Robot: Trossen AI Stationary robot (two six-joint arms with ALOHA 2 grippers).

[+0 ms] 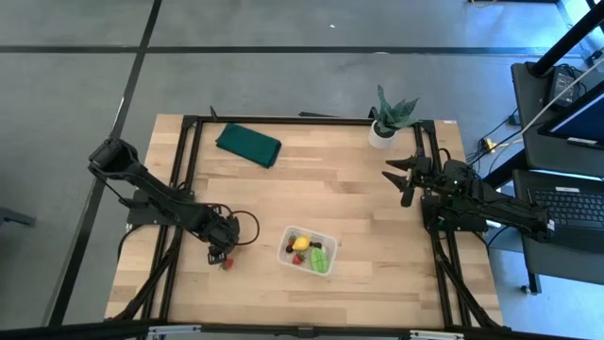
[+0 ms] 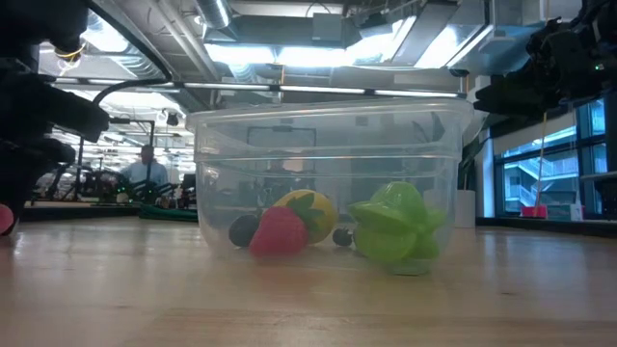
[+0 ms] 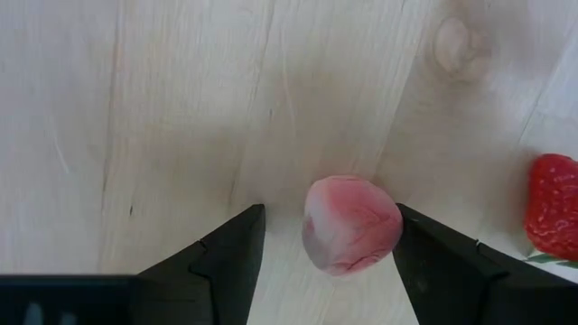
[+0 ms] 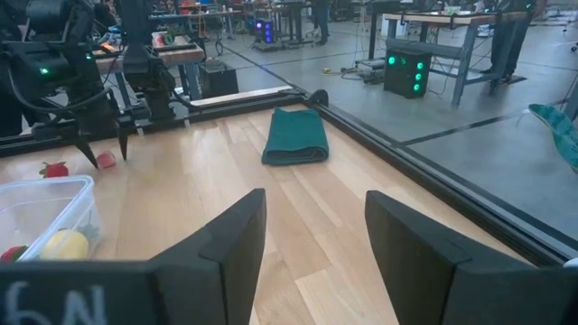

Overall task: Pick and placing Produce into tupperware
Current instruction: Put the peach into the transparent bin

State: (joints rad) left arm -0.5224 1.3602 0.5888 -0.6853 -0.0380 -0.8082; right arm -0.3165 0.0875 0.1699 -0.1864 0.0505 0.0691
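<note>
Green cloth (image 1: 248, 144), potted plant (image 1: 390, 117)

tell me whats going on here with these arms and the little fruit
The left gripper is down at the table with its fingers open around a pinkish-red piece, not yet closed on it. A strawberry lies beside it. The clear tub already holds a yellow piece, a green one, a red one and dark berries. The right gripper waits open near the potted plant.

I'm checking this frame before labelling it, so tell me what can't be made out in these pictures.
- Left gripper: open around a pink piece; contact can't be told in the left wrist view.
- Strawberry: cut by that view's edge.
- Tupperware: contents too small to count in the high view; overlapping in the low view.
</note>
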